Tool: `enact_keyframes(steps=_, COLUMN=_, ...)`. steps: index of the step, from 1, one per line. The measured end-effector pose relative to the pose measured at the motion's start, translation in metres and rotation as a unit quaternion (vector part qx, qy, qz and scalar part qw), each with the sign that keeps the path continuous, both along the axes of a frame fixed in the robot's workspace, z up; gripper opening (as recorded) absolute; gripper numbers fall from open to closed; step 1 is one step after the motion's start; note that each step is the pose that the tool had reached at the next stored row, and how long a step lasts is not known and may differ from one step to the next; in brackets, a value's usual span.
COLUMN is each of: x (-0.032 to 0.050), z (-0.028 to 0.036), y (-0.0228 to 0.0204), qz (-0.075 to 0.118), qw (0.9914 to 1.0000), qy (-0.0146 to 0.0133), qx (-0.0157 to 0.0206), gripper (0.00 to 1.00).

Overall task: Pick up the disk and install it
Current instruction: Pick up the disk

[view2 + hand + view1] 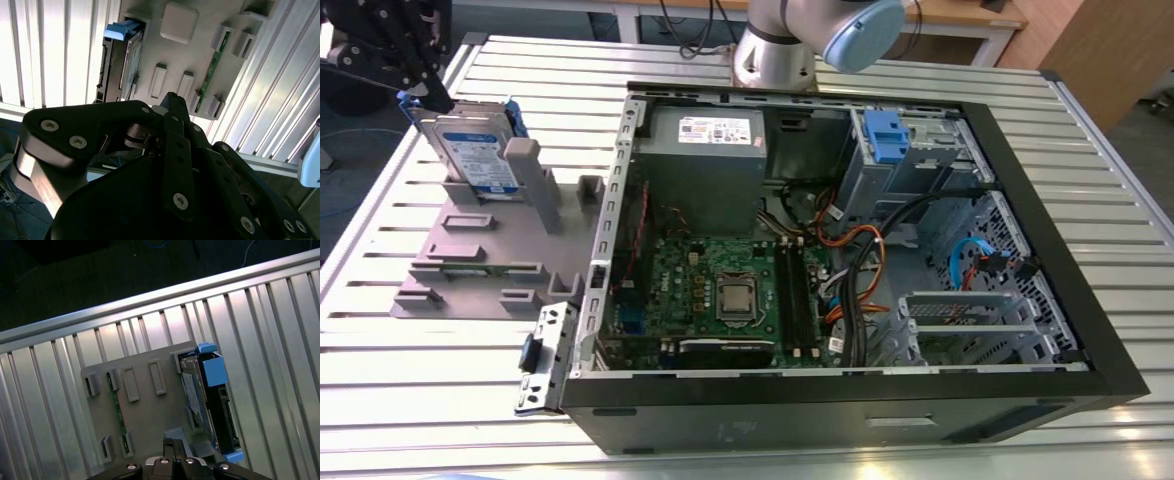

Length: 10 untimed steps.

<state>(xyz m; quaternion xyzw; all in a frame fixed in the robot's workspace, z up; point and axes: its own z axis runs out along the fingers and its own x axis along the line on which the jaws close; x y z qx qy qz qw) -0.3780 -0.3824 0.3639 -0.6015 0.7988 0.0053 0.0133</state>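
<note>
The disk (471, 150) stands on edge in a slot at the far end of the grey plastic stand (467, 255), on the exterior view's left. It is silver with a white-and-blue label and a blue bracket. Both wrist views look down on it from above, the disk (122, 62) with its blue tab, and the disk (216, 400) in its slot on the stand (145, 410). My black gripper (435, 96) hangs just over the disk's upper corner, apart from it. Its fingertips (171, 97) meet with nothing between them, and the gripper (170, 442) is shut.
An open computer case (1067, 300) lies on the slatted metal table (440, 400) on the exterior view's right, with a motherboard, cables and a drive bay holding a blue bracket (886, 135). The arm's base (781, 50) stands behind the case. The stand has several upright posts (523, 180).
</note>
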Motion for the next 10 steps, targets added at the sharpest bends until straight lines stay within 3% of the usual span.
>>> enact_keyframes(steps=10, x=0.0000, z=0.0000, y=0.0000, qz=0.003, qw=1.00000, qy=0.0000, qx=0.0000, gripper=0.11)
